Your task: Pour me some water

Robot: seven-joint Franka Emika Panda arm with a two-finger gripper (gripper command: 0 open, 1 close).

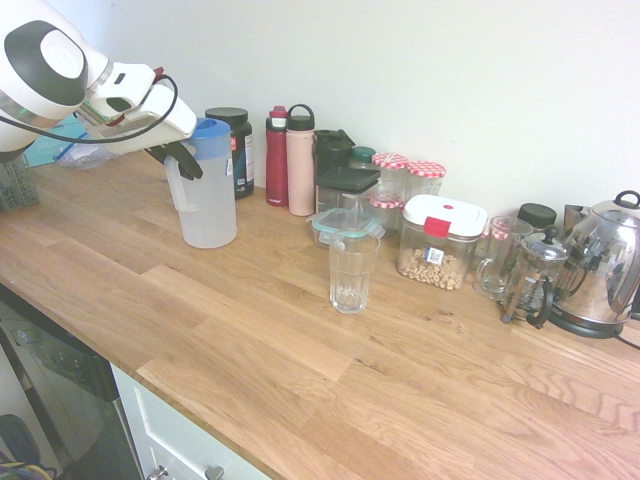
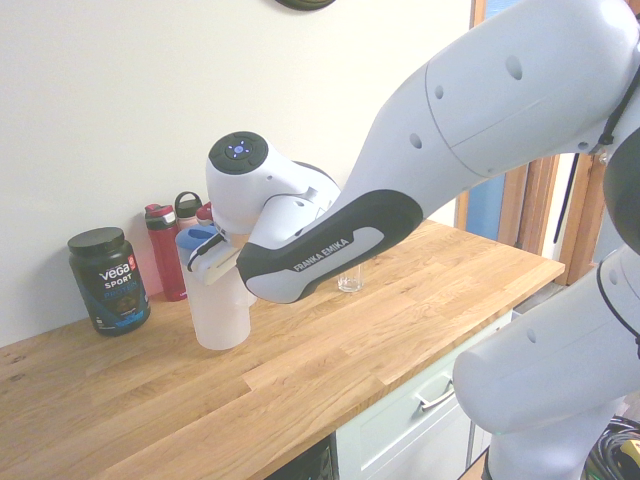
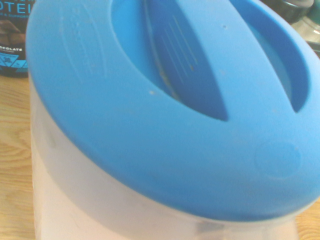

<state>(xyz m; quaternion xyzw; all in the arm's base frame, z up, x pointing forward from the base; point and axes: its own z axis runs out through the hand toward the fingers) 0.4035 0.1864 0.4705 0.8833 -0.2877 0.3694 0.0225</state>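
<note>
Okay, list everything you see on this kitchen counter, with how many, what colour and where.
jug: one, frosted white with blue lid, left end of counter
protein tub: one, black, at wall behind jug
bottles: two, red and pink, at wall
drinking glass: one, clear, mid-counter, standing alone
lidded jars: several, red-checked lids, at wall
food container: one, clear with white lid, right of glass
French press: one, glass, beside kettle
kettle: one, steel, far right
gripper: one, black jaws closed on jug handle
</note>
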